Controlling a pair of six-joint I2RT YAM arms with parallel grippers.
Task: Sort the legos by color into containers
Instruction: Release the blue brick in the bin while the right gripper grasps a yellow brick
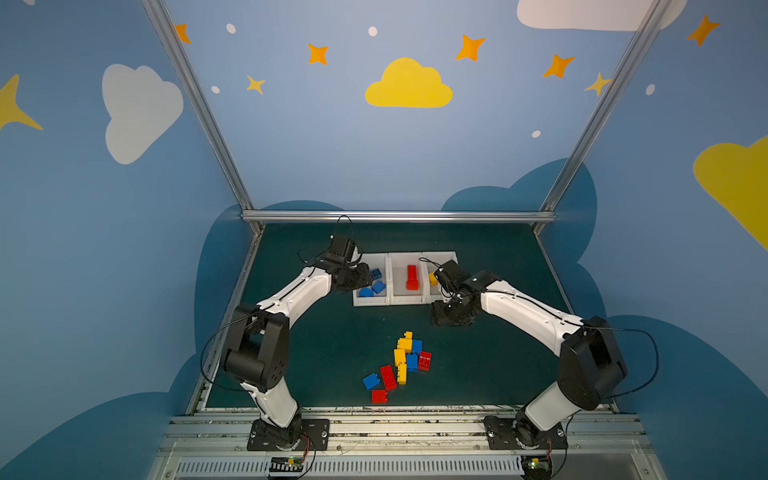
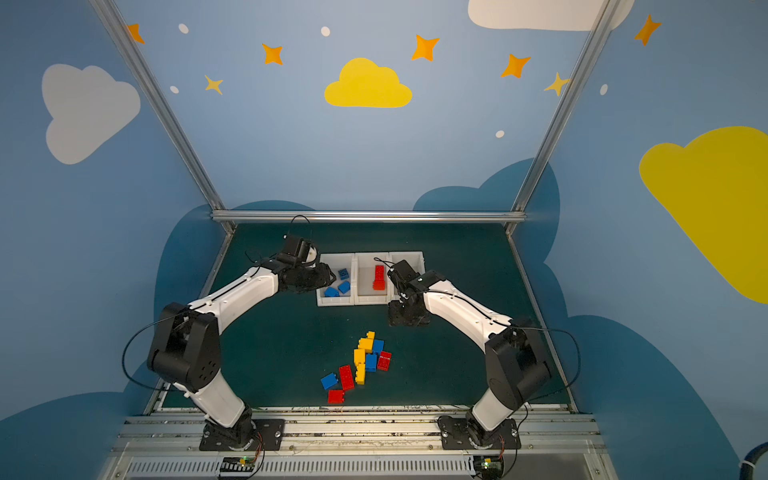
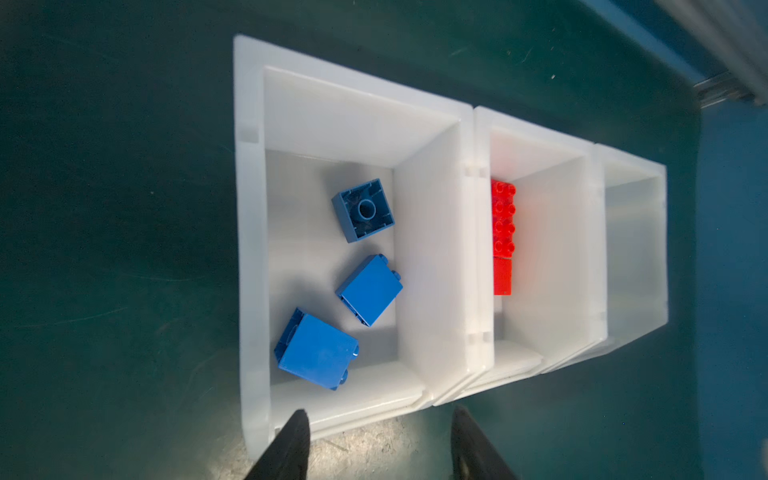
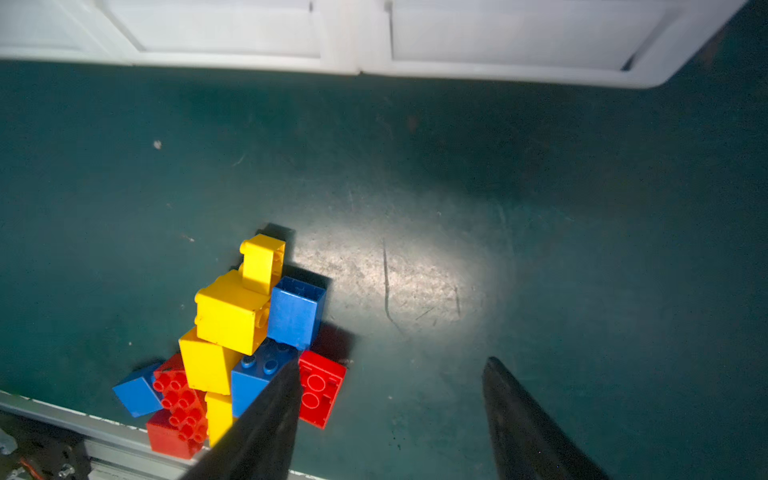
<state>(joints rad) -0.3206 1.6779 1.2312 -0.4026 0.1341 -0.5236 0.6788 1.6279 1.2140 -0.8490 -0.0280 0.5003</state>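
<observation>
Lego pile [image 4: 232,316] nr right gripper [image 4: 390,363], not touching

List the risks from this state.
1. The loose pile is packed tight: the yellow brick sits against the blue brick, so the open right pincer may drag a neighbour along.
2. The left pincer, open by the blue-brick bin, will likely pull back to the left, so there is little risk of it crossing the right one.
</observation>
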